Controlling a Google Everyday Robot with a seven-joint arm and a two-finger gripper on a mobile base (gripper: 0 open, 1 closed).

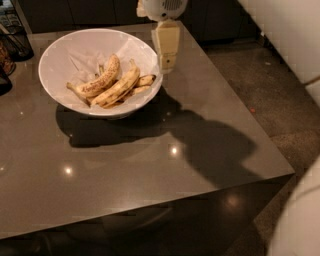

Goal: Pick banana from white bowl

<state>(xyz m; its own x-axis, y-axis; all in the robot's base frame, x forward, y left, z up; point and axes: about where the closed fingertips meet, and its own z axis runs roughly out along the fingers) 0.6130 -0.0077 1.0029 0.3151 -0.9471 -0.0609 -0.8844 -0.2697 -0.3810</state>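
The white bowl [60, 55], wide and lined with crinkled paper, stands on the far left part of the dark grey table [150, 160]. In it lies the long, gently curved banana [120, 86]. A shorter speckled banana [100, 80] lies against its left side and small stubby bananas [145, 80] lie to its right. My gripper [166, 62] hangs from the white arm head [165, 7], pointing down. It is just right of the bowl's right rim, above the table, and holds nothing.
A dark wire basket [15, 35] and other dark objects stand at the table's far left edge. The table's right edge [250, 110] drops to a speckled floor [280, 90]. A white rounded body part [300, 220] fills the lower right corner.
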